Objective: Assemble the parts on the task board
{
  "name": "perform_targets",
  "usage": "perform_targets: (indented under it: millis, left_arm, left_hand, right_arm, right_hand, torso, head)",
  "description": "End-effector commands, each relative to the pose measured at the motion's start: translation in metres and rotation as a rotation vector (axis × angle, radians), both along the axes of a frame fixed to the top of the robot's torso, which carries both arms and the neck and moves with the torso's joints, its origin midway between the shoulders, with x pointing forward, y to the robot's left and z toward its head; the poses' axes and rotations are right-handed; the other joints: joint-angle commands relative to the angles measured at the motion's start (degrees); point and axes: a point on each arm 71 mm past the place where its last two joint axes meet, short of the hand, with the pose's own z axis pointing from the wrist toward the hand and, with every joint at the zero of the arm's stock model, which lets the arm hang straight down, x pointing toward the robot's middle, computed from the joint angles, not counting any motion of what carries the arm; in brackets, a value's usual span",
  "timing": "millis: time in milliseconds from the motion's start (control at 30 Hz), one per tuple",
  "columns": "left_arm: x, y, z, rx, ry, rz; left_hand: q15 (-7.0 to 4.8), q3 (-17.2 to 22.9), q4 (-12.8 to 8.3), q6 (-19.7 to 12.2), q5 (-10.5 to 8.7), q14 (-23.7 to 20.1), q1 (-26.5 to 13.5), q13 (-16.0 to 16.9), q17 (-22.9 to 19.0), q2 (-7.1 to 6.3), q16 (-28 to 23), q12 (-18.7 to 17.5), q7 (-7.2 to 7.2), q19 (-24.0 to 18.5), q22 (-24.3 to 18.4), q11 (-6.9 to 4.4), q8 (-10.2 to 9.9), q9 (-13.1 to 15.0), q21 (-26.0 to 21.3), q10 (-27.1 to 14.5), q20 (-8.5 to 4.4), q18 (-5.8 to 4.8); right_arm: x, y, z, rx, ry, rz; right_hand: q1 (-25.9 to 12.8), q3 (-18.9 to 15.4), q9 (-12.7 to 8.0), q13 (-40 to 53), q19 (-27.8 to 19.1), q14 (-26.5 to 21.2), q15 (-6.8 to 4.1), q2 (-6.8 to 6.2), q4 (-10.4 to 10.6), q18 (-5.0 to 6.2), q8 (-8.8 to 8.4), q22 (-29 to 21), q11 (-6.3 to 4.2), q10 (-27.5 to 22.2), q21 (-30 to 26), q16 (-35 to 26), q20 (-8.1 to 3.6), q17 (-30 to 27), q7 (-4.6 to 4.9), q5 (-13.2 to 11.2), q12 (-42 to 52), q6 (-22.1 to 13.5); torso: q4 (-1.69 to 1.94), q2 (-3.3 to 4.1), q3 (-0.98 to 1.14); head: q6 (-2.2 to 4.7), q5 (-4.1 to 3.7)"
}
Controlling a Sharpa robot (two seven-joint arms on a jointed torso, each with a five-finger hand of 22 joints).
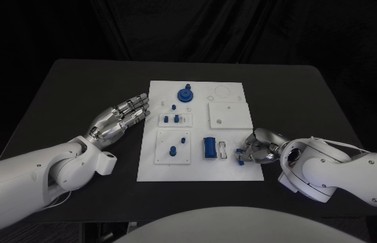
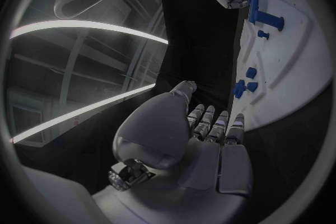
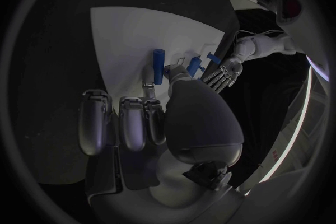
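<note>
- Bench: black, matt, smooth top with no sheen.
- Task board: white, matt, looks like plastic; smooth raised white plates on it.
- Parts: blue, smooth, plastic-looking, slightly glossy.
- Left robot hand: silver, metallic-looking, glossy finger segments.
- Right robot hand: silver, polished and reflective.
- Arms: white, smooth hard shells, faint gloss.

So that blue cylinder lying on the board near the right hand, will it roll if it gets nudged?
Probably not. The blue cylinder lies on its side on the white task board, but its fitted holder would likely keep it from rolling. It looks rigid, like solid plastic, and probably light. Its smooth round surface might slip between the right hand's metal fingers.
</note>
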Motion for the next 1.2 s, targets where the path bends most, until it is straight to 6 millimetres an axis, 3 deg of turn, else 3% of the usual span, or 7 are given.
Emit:
perform_targets:
  millis: [33,400,933,1033,1067,1133,1200]
  left_arm:
    - [-0.001,-0.002,0.000,-0.016,0.000,-0.012]
    - [-0.002,-0.001,0.000,-0.015,0.002,-0.012]
    - [-0.002,-0.003,-0.001,-0.016,0.007,-0.019]
    - [-0.002,-0.003,-0.001,-0.016,0.008,-0.020]
    - [-0.002,-0.003,-0.001,-0.016,0.009,-0.020]
    - [-0.001,-0.003,-0.001,-0.016,0.010,-0.021]
    - [-0.001,-0.004,-0.001,-0.016,0.010,-0.022]
  left_hand:
    - [0.40,0.35,0.08,-0.13,0.28,0.01,-0.24,0.10,0.09,0.43,0.39,0.23,-0.19,-0.18,0.00,0.32,0.10,0.03,-0.23,0.12,0.24,-0.07]
    - [0.42,0.45,0.09,-0.18,0.30,0.01,-0.24,0.10,0.09,0.45,0.40,0.29,-0.20,-0.18,0.00,0.44,0.09,0.02,-0.22,0.12,0.24,-0.08]
    - [0.44,0.55,0.09,-0.19,0.32,0.01,-0.24,0.09,0.09,0.46,0.42,0.23,-0.19,-0.18,0.00,0.49,0.09,0.02,-0.23,0.09,0.24,-0.09]
    - [0.44,0.55,0.09,-0.19,0.32,0.01,-0.24,0.09,0.09,0.46,0.42,0.23,-0.19,-0.18,0.00,0.49,0.09,0.02,-0.23,0.09,0.24,-0.09]
    - [0.44,0.55,0.09,-0.19,0.32,0.01,-0.24,0.09,0.09,0.46,0.42,0.23,-0.19,-0.18,0.00,0.49,0.09,0.02,-0.23,0.09,0.24,-0.09]
    - [0.45,0.60,0.10,-0.24,0.32,-0.01,-0.24,0.08,0.09,0.46,0.40,0.23,-0.18,-0.16,-0.02,0.50,0.08,0.02,-0.24,0.07,0.24,-0.10]
    - [0.45,0.60,0.10,-0.24,0.32,-0.01,-0.24,0.08,0.09,0.46,0.40,0.23,-0.18,-0.16,-0.02,0.50,0.08,0.02,-0.24,0.07,0.24,-0.10]
  right_arm:
    - [-0.001,0.004,0.000,0.133,0.022,-0.080]
    - [0.001,0.013,0.001,0.177,0.005,-0.078]
    - [0.006,0.019,0.002,0.174,-0.036,-0.058]
    - [0.006,0.019,0.001,0.169,-0.037,-0.055]
    - [0.006,0.020,0.001,0.165,-0.036,-0.053]
    - [0.007,0.020,0.000,0.151,-0.030,-0.044]
    - [0.007,0.020,-0.001,0.140,-0.022,-0.037]
  right_hand:
    - [-1.25,3.03,0.49,15.09,3.01,5.21,-0.53,0.00,-2.32,-0.37,0.23,12.64,-0.46,5.96,0.17,0.29,-0.16,10.50,-0.01,-0.40,0.16,0.06]
    - [-1.57,3.12,0.53,15.09,2.98,5.20,-0.55,0.04,-2.16,-0.35,0.22,12.62,-0.50,5.96,0.11,0.28,-0.17,10.45,-0.01,-0.70,0.16,-0.10]
    - [-2.33,3.58,0.72,15.09,2.95,5.18,-0.55,0.18,-1.78,-0.34,0.21,12.60,-0.49,5.96,0.10,0.27,-0.19,10.38,0.04,-2.73,0.16,-0.65]
    - [-2.73,3.67,0.79,15.09,2.95,5.18,-0.53,0.17,-1.57,-0.34,0.21,12.59,-0.47,5.96,0.12,0.27,-0.18,10.37,0.07,-4.23,0.16,-0.80]
    - [-3.24,3.58,0.82,15.09,2.89,5.16,-0.49,0.19,-1.24,-0.31,0.20,12.55,-0.44,5.96,0.02,0.24,-0.15,10.27,0.09,-6.29,0.16,-0.88]
    - [-3.46,3.55,0.82,15.09,2.86,5.14,-0.48,0.16,-1.09,-0.29,0.16,12.53,-0.41,5.96,-0.04,0.21,-0.13,10.21,0.12,-7.34,0.16,-0.98]
    - [-5.16,2.72,0.71,15.09,2.71,5.07,-0.28,0.05,0.21,-0.23,-0.06,12.42,-0.19,5.96,-0.31,0.08,0.01,9.90,0.36,-11.96,0.16,-1.28]
  torso:
    - [0.04,0.02,-0.01]
    - [0.21,0.10,-0.11]
    - [0.02,0.12,-0.13]
    - [0.08,0.10,-0.15]
    - [0.09,0.07,-0.14]
    - [0.00,0.07,-0.11]
    - [-0.04,0.08,-0.09]
  head:
    - [0.00,0.10]
    - [0.00,0.24]
    - [0.00,0.49]
    - [0.00,0.41]
    - [0.00,0.41]
    - [0.00,0.50]
    - [0.00,0.57]
